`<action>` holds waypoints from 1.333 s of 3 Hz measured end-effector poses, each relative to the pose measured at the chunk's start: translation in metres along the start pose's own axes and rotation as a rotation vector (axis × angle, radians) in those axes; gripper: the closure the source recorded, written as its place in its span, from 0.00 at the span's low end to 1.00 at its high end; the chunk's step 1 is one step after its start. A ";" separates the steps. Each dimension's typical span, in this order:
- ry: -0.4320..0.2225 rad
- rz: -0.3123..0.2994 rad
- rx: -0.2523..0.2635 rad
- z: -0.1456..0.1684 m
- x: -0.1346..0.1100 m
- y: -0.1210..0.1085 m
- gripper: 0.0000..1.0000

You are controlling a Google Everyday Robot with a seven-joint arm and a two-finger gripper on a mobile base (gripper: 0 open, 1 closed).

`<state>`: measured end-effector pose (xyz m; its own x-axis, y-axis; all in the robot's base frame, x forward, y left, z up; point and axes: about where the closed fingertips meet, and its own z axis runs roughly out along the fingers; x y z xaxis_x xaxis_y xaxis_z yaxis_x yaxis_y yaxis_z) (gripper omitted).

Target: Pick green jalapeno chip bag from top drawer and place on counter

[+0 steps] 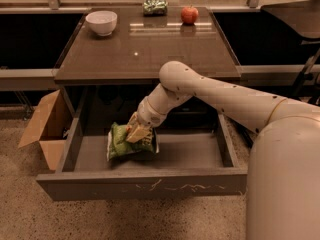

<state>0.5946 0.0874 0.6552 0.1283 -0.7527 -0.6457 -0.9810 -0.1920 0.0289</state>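
Note:
The green jalapeno chip bag [119,143] is in the left half of the open top drawer [140,186], tilted up with its right end raised off the drawer floor. My gripper [137,133] reaches down from the right, below the front edge of the counter [150,49]. It is shut on the bag's upper right part and holds it a little above the floor. A shadow lies under the bag.
On the counter stand a white bowl [101,22] at the back left, a small green-and-silver packet [154,6] at the back middle and a red apple [189,15] at the back right. A brown cardboard box [45,126] sits on the ground left of the drawer.

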 end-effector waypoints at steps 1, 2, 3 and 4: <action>-0.021 -0.028 0.130 -0.069 -0.014 0.012 1.00; -0.046 -0.036 0.237 -0.127 -0.012 0.014 1.00; -0.046 -0.037 0.238 -0.128 -0.012 0.014 1.00; -0.018 -0.124 0.351 -0.177 -0.037 0.003 1.00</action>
<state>0.6128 0.0030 0.8143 0.2502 -0.7254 -0.6413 -0.9487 -0.0514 -0.3120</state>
